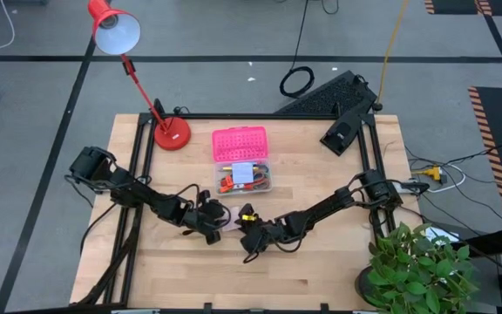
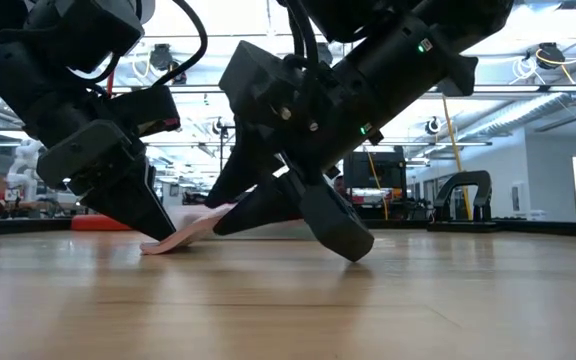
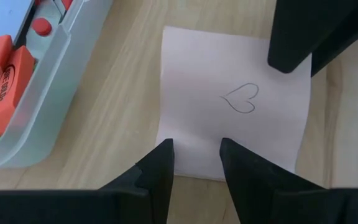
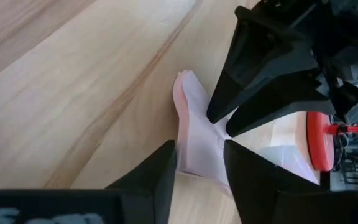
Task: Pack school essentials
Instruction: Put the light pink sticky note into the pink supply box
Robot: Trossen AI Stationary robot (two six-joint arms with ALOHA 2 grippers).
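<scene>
Near table centre, clear box (image 1: 245, 177) with its pink lid (image 1: 240, 144) swung open toward 12 o'clock. Packed inside: red erasers (image 3: 5, 78) against one wall, a light blue pad and orange-handled bits on top in the high view, smaller items too tiny to tell apart. Just at 6 o'clock of the box, on bare wood, a pink note pad (image 3: 235, 118) with a small heart drawn on it, lying outside the box and close beside its wall. Left gripper (image 3: 196, 158) down at the pad, fingers narrowly parted, tips set on the pad's near edge. Right gripper (image 4: 201, 163) reaching in from 4 o'clock, fingers narrowly apart astride the opposite edge of the same pad, that edge lifted slightly off the wood in the low view. Red desk lamp (image 1: 171, 133) standing at 10 o'clock of the box. Table (image 1: 321, 262) otherwise bare wood around the pad.
</scene>
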